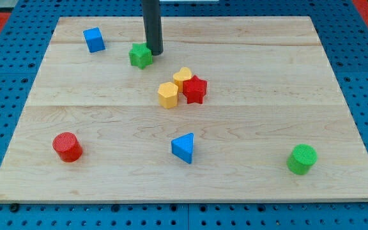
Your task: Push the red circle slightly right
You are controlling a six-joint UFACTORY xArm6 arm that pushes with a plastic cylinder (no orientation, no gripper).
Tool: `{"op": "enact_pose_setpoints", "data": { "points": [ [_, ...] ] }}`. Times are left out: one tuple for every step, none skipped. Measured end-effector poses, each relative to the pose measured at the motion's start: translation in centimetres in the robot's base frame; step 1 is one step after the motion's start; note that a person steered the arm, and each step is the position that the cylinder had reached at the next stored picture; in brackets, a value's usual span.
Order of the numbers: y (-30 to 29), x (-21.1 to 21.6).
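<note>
The red circle [67,146] is a short red cylinder at the view's lower left of the wooden board [254,128]. My tip [154,51] is near the view's top, touching the right side of a green star-like block [140,55], far up and to the right of the red circle.
A blue cube [94,39] lies at the top left. A yellow hexagon [168,94], a yellow heart [183,78] and a red star [195,89] cluster at the centre. A blue triangle [184,147] lies at the bottom centre, a green cylinder [301,158] at the bottom right.
</note>
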State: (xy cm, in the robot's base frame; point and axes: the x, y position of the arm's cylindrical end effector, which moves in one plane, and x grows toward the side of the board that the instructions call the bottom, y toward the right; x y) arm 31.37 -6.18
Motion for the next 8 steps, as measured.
{"op": "enact_pose_setpoints", "data": {
  "points": [
    [-0.5, 2.9],
    [-5.7, 1.7],
    [-8.6, -0.4],
    [-8.8, 1.6],
    [-8.8, 9.2],
    [-6.1, 15.7],
    [-4.2, 18.4],
    [-4.1, 18.4]
  ]
}}
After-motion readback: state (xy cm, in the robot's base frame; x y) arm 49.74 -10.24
